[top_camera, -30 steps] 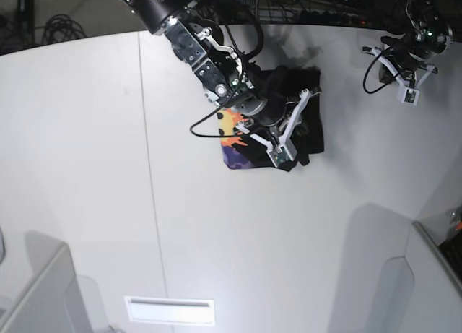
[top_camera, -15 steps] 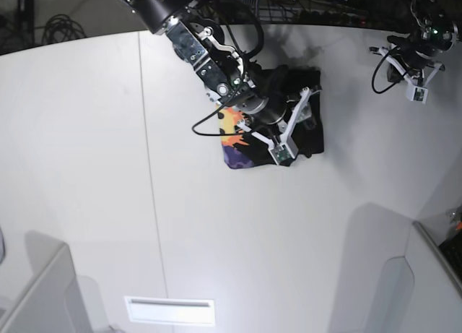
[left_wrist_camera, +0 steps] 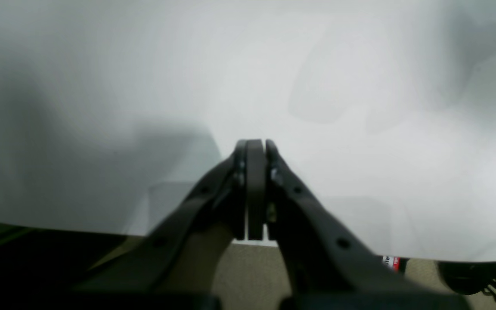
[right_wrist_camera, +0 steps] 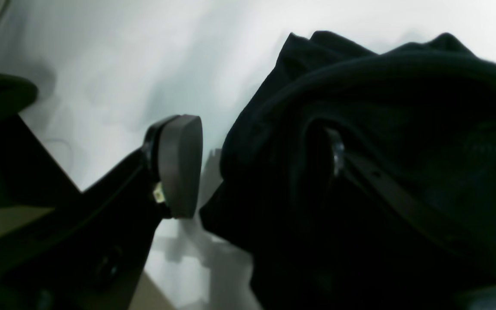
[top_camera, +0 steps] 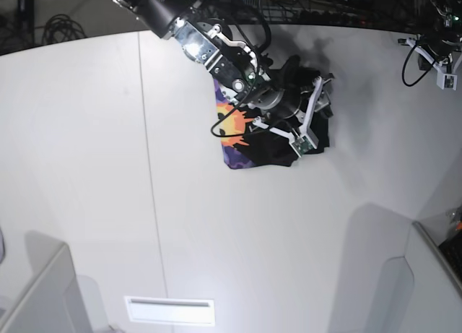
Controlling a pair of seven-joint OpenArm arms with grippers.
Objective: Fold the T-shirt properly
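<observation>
Item: large black cloth T-shirt with an orange-yellow sun face print and purple patches, bunched into a compact, uneven bundle on the white table. The print shows along the bundle's edge away from the left gripper; the rest is plain black.

Right gripper: over the T-shirt's black side. A second ago its jaws stood close together at the cloth; now they are spread wide. In the right wrist view one grey pad stands clear of the cloth over bare table, while the other finger lies against or under a dark fold. Judged released, though cloth may be draped on that finger. The arm has also shifted across the bundle, toward the left gripper's side.

Left gripper: well apart from the T-shirt, at the table's far edge, jaws pressed together on nothing. It has drawn farther from the T-shirt over the last second.

Reading: a fold was probably just laid down and let go. The bundle looks lumpy, so tidying likely remains.
</observation>
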